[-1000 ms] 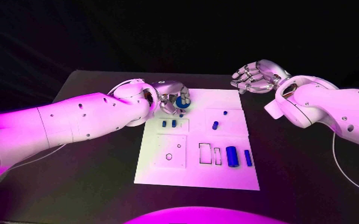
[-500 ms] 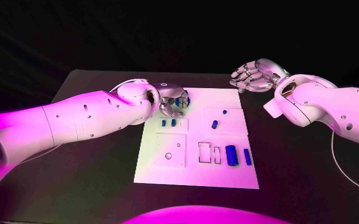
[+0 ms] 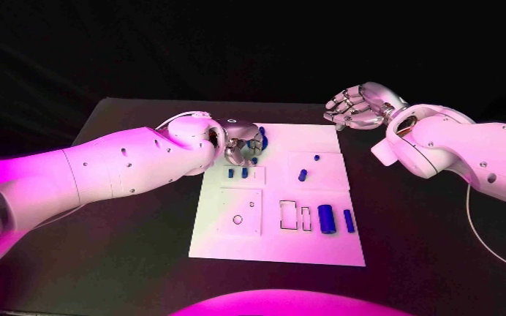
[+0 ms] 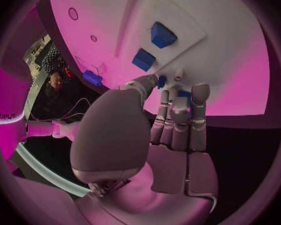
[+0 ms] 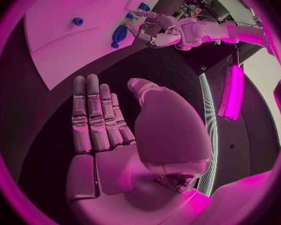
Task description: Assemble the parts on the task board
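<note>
My left hand [image 3: 240,144] reaches for a blue part [image 3: 262,137] over the task board [image 3: 279,246]'s far edge; right hand [image 3: 358,107] idles beside it, fingers apart, empty. I'd lower squarely, unhurried.

Small blue parts [image 3: 327,219] scattered on white task board [image 3: 278,250]

The black table [image 3: 126,257] carries the white task board [image 3: 276,246], lying flat at its middle.
</note>
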